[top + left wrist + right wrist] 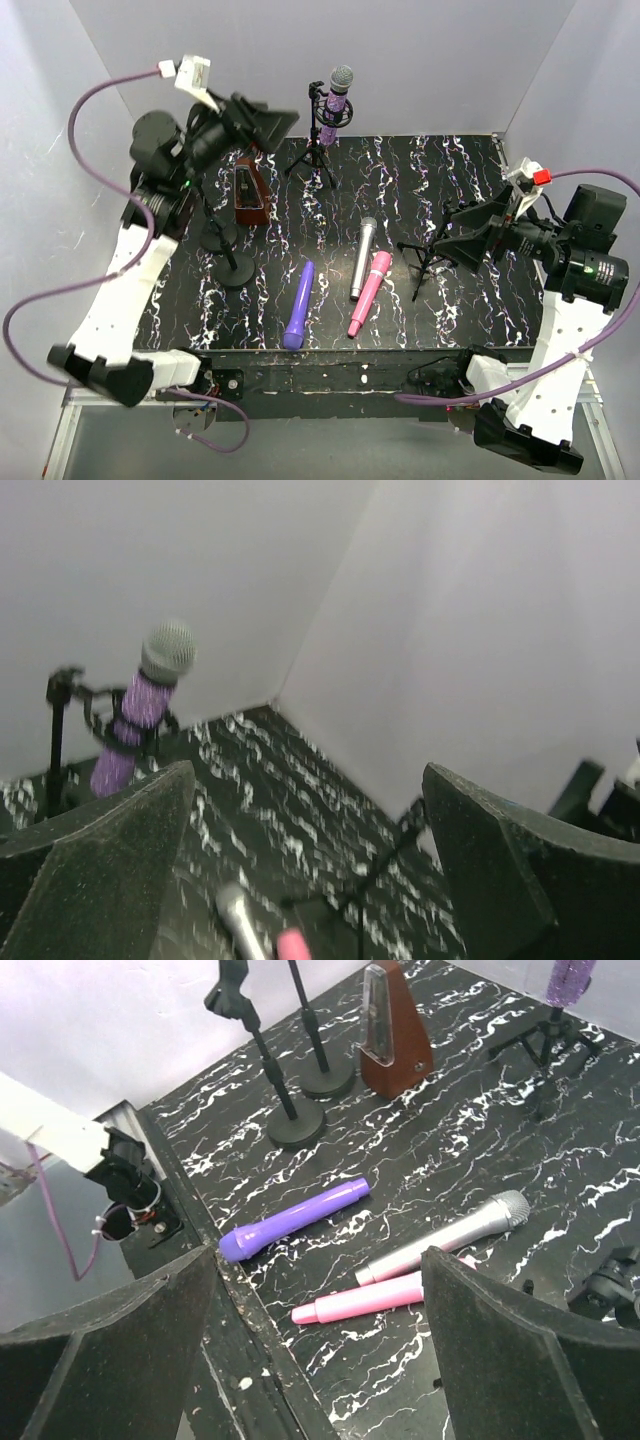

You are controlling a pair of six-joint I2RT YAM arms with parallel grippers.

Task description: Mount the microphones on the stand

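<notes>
The glittery purple microphone (337, 100) with its grey mesh head stands upright, clipped in the tripod stand (318, 152) at the back. In the left wrist view the same microphone (140, 705) sits beyond the left finger of my left gripper (310, 860). My left gripper (265, 125) hangs open just left of it, holding nothing. The smooth violet microphone (299, 305), the silver-grey one (362, 258) and the pink one (369, 293) lie loose on the marbled table. My right gripper (470, 235) is open and empty at the right; in its wrist view the violet (295, 1218), silver-grey (445, 1240) and pink (365, 1300) microphones lie beyond the gripper (320, 1360).
A dark red wedge-shaped box (250, 192) stands at the back left, next to two round-based stands (220, 235) (236, 270). A small black tripod stand (425, 255) sits just left of my right gripper. White walls close in the back and both sides.
</notes>
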